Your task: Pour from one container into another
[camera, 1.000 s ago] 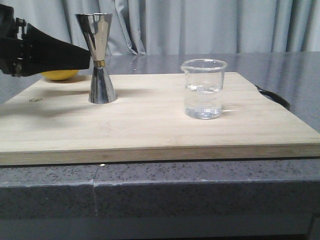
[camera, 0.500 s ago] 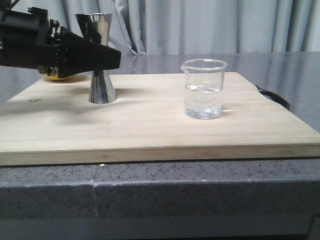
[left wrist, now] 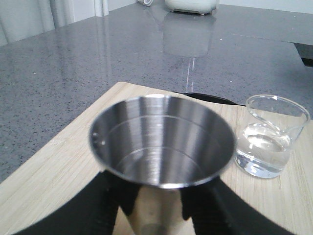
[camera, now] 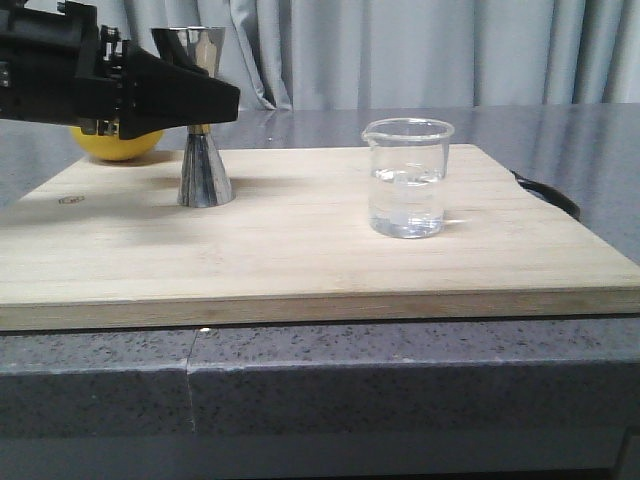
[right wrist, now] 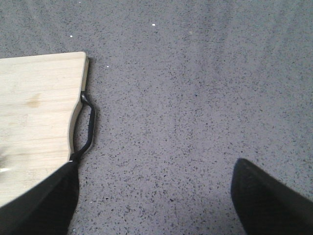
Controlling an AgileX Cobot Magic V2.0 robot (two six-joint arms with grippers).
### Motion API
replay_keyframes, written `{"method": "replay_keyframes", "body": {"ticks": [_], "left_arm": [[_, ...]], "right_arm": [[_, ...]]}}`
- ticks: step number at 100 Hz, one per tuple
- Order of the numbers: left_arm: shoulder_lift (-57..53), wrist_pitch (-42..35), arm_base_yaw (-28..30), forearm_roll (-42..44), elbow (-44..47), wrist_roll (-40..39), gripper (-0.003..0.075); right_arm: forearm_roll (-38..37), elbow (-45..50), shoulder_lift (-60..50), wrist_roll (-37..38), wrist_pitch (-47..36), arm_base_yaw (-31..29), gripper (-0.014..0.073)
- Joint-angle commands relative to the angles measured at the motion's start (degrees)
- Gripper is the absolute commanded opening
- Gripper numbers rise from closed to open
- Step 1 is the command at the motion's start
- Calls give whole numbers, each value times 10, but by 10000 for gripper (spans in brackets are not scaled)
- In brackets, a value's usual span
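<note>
The steel hourglass jigger (camera: 205, 175) stands upright on the back left of the wooden board (camera: 300, 250). Its open cup (left wrist: 161, 137) fills the left wrist view and looks empty. My left gripper (camera: 225, 100) reaches in from the left just above the jigger's waist. Its black fingers (left wrist: 122, 196) are on both sides of the steel, closing on it. The clear glass beaker (camera: 407, 180) stands right of centre, about a third full of clear liquid, and also shows in the left wrist view (left wrist: 271, 139). My right gripper (right wrist: 154, 196) hangs open over bare counter beside the board's right end.
A yellow round fruit (camera: 115, 145) lies behind my left arm at the board's back left corner. The board has a black handle (right wrist: 88, 127) at its right end. Grey speckled counter (camera: 400, 370) surrounds the board, and curtains hang behind it. A white appliance (left wrist: 190, 5) stands far off.
My left gripper came in from the left, its fingers passed either side of the jigger, and it then rose slightly. The jigger and beaker have stayed in place.
</note>
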Motion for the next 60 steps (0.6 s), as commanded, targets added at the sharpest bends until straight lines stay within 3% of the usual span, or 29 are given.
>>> {"method": "replay_keyframes", "body": {"ticks": [1,60], "left_arm": [[-22,57,-6,-53,-16,-4,235],[-67,57,-6,-53,-17,-9,206]], "right_arm": [[-1,-22,5,-5,-37,-2,573],[-1,-22,5,-5,-37,-2,574]]}}
